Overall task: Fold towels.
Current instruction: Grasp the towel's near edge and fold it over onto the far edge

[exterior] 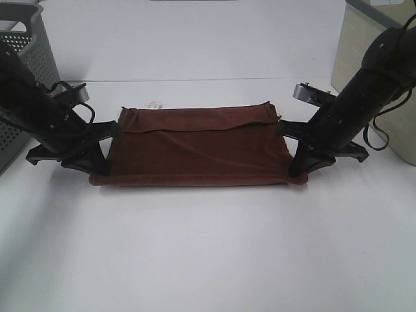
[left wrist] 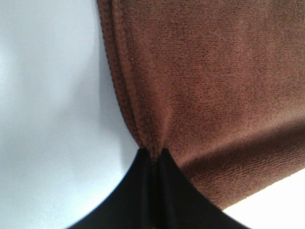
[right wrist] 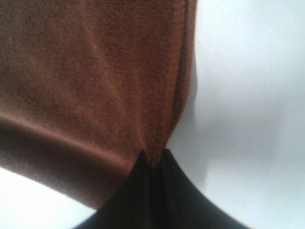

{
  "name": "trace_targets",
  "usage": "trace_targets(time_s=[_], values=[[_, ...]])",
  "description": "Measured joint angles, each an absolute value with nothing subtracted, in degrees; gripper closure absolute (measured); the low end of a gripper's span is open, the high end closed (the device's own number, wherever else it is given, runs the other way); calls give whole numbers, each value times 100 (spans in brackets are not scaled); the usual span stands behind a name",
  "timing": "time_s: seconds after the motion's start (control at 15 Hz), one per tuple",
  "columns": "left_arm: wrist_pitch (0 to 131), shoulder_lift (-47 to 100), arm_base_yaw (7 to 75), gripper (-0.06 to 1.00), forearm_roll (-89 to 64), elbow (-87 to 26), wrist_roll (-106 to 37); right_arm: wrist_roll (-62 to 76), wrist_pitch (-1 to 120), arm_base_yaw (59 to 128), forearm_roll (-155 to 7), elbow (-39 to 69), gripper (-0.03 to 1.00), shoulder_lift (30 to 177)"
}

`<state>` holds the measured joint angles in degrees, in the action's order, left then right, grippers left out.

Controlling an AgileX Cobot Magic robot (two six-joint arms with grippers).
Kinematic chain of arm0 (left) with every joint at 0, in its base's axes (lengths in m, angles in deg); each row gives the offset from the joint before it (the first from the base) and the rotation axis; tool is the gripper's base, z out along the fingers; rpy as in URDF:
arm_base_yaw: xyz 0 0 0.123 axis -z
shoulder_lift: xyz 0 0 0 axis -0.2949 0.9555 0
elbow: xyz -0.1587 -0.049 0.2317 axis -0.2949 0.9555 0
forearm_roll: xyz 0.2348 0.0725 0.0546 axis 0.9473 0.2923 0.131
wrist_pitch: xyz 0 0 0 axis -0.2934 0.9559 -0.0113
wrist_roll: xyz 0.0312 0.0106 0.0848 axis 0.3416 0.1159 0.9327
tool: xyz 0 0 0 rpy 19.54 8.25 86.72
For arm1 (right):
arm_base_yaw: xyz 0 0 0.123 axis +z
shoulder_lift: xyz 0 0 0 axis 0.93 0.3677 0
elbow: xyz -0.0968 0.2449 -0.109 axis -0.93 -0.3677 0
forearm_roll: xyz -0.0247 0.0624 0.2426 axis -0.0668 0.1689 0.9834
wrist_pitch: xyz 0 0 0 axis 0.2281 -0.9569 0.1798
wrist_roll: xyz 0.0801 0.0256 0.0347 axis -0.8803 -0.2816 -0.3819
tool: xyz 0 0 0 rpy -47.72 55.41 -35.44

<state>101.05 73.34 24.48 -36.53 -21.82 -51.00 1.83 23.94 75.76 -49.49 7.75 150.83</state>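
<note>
From where I stand, the two black arms lean down and inward from opposite sides, mirroring each other. The left arm (exterior: pixel 36 110) slopes down to its left claw (exterior: pixel 103 169), whose jaws are pinched tight on one short edge of the towel (exterior: pixel 195 156). The right arm (exterior: pixel 367 91) comes down the same way, and the right claw (exterior: pixel 296 172) is clamped on the opposite short edge, cloth puckered between its tips.

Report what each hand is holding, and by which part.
Both hold the towel. The left hand pinches its left hem at the near corner; the right hand pinches the right hem at its near corner.
</note>
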Motion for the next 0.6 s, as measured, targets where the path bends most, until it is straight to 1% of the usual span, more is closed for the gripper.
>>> trace_targets(time_s=[0.13, 0.27, 0.4, 0.6], values=[[10041, 7311, 2448, 94, -3653, -2245, -5111, 229, 2429, 7576, -4949, 769, 97, 14974], [10007, 7311, 2448, 94, -3653, -2549, -5306, 287, 2429, 7576, -4966, 1050, 97, 14951], [9847, 7311, 2448, 94, -3641, -2881, -5495, 287, 2423, 7576, -4977, 1548, 97, 14968], [9434, 7380, 2448, 94, -3641, -3426, -5593, 287, 2240, 7576, -4994, 2603, 97, 15375]])
